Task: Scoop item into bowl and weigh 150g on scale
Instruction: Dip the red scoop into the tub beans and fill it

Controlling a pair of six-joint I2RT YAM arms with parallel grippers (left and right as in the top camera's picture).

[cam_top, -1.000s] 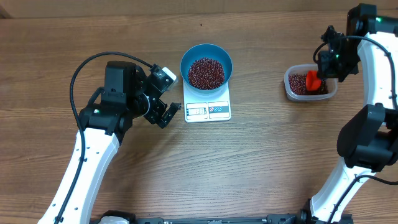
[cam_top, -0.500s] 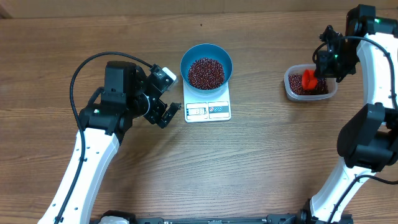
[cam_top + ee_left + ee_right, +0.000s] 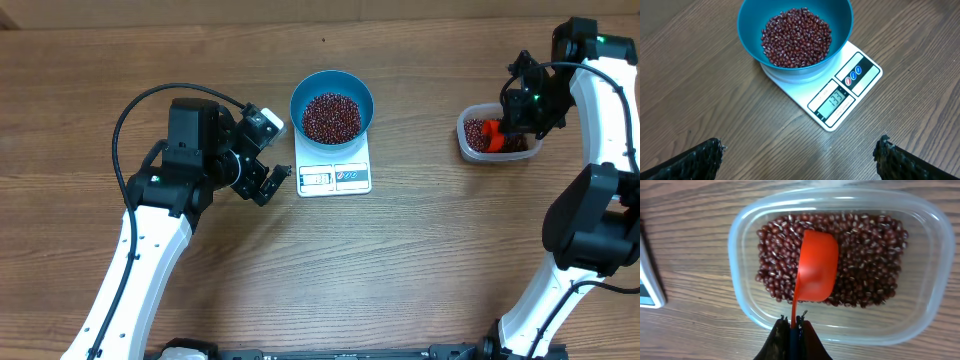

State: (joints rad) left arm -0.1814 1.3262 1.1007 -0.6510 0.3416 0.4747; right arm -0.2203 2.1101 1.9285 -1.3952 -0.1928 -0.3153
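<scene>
The blue bowl (image 3: 300, 100) stands on the white scale (image 3: 350, 178), holding a heap of dark red-brown beans (image 3: 332, 117). In the left wrist view the bowl (image 3: 747, 30) and its beans (image 3: 796, 37) are ahead, and the scale (image 3: 862, 75) shows 133. My left gripper (image 3: 799, 146) is open above bare wood just left of the scale (image 3: 268, 185). My right gripper (image 3: 794, 320) is shut on the handle of the red scoop (image 3: 816, 267), whose cup lies on the beans (image 3: 867, 265) inside the clear tub (image 3: 740, 240). Overhead, the right gripper (image 3: 508, 120) is over that tub (image 3: 468, 147).
The tub sits at the right of the table, about a bowl's width from the scale. The left arm's black cable (image 3: 130, 115) loops over the wood at the left. The table's far edge (image 3: 320, 12) runs behind the bowl.
My right gripper has shifted the red scoop a little to the left and lower into the tub's beans. The left arm, bowl and scale have not moved.
</scene>
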